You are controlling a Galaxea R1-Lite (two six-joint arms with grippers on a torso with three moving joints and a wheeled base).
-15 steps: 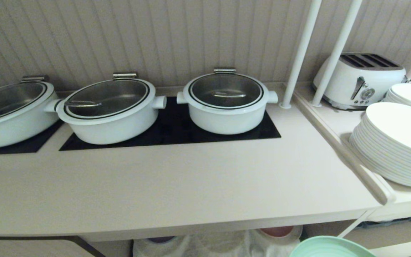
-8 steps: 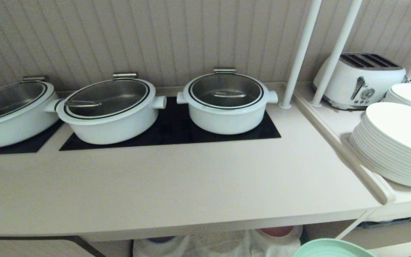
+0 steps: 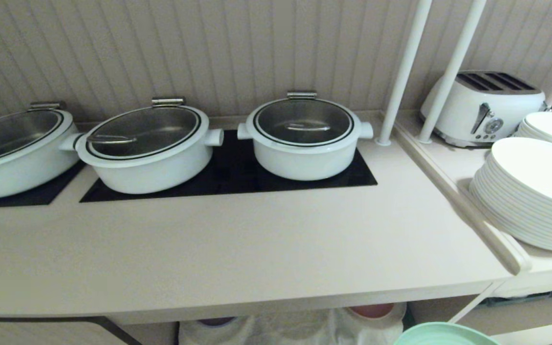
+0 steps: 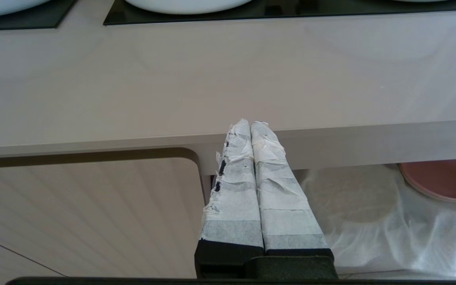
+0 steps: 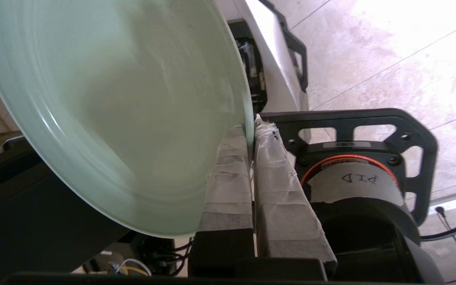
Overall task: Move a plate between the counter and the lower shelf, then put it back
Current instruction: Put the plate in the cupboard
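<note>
You see the plate (image 5: pixel 105 111), mint-green and matte with a low rim, pinched at its edge by the right gripper (image 5: pixel 251 130) below the counter (image 3: pixel 237 249) front (left gripper (image 4: pixel 251 126) closed, empty).

Mint-green plate (image 5: pixel 105 111) pinched at its rim between the tape-wrapped fingers (image 5: pixel 228 178) of the right claw (image 5: pixel 251 128), held roughly level. Beyond, black robot base frame (image 5: pixel 370 118) and pale concrete floor (image 5: pixel 390 51).
</note>
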